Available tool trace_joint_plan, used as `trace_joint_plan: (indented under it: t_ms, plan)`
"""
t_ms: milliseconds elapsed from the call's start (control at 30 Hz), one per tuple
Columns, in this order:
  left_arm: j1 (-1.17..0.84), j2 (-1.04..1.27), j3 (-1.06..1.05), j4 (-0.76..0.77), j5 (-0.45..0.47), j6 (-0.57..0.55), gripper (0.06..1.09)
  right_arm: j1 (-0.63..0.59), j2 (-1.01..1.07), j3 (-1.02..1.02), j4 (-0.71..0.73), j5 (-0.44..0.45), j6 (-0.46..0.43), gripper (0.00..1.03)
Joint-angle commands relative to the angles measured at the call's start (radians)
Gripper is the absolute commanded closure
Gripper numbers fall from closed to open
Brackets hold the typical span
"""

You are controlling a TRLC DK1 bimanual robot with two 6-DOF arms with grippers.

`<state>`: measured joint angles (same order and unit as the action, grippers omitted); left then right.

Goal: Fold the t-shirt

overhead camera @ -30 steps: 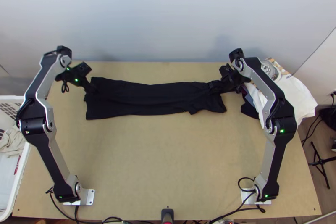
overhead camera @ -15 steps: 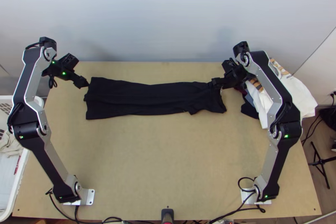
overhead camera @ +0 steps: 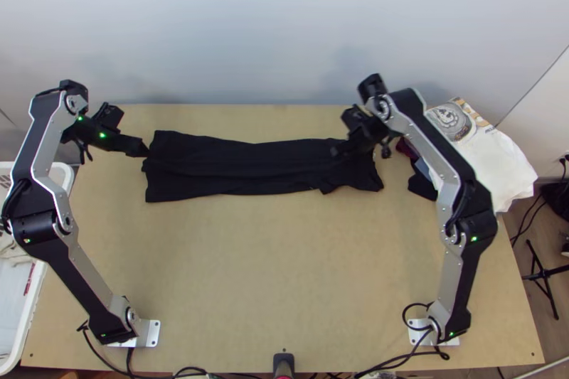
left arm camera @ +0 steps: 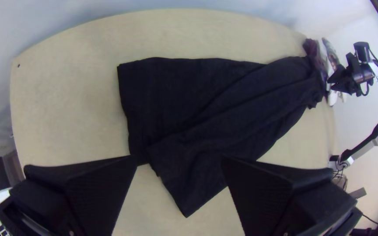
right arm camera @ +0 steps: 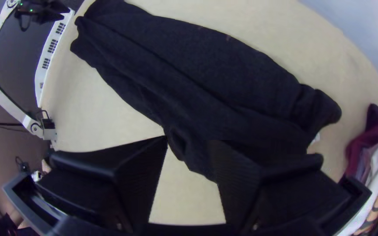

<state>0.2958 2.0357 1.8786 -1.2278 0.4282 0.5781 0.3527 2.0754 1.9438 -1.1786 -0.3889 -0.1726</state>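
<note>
In the top view the black t-shirt lies as a long, narrow folded strip across the table's far half, lightly creased. My left gripper is at the shirt's left end, and my right gripper is over its right part. The left wrist view shows my left gripper open, with the shirt beyond and between its fingers. In the right wrist view my right gripper stands open too, above an edge of the shirt, with no cloth pinched.
A pile of other clothes, white on top, lies at the table's far right corner. A white basket with cloth inside stands beyond the left edge. Bare wooden table stretches between the arms, in front of the shirt.
My left gripper has moved left off the shirt's left part to its end. The right one has opened away from the right end and shifted left over the shirt. The shirt lies unchanged.
</note>
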Motion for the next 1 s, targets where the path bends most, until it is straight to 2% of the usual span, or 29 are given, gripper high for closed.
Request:
trace_joint_plan:
  t_ms: [0,67,200,800,967]
  plan:
    - [0.009,0.038,-0.042,0.039,0.043,-0.057,0.17,0.049,0.051,0.030,0.099,-0.080,0.002,0.86]
    - [0.012,0.052,-0.062,0.047,0.038,-0.057,0.17,0.049,0.087,0.066,0.099,-0.116,-0.001,0.94]
    - [0.034,0.061,-0.061,0.068,0.030,-0.083,0.16,0.040,0.140,0.092,0.129,-0.156,0.004,1.00]
    - [0.034,0.119,-0.064,0.120,0.029,-0.089,0.13,0.043,0.218,0.070,0.154,-0.219,0.004,1.00]
    - [0.014,0.126,-0.058,0.166,-0.006,-0.089,0.13,0.037,0.218,0.043,0.166,-0.220,0.005,1.00]
